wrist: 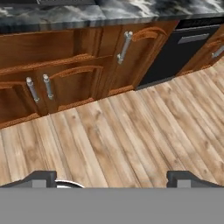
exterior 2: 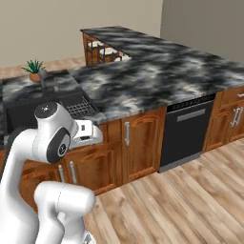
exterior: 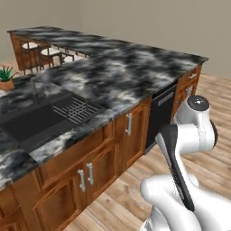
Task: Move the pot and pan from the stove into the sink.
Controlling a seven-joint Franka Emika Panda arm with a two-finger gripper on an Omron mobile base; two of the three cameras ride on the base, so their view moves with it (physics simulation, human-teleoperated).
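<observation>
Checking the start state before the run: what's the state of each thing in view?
sink: nothing in the basin but the wire rack
wire rack: lying flat in the right part of the sink
dishwasher: door shut
cabinet doors: all shut
plant: upright on the counter behind the sink
gripper: jaws open, holding nothing, pointed at the wood floor
</observation>
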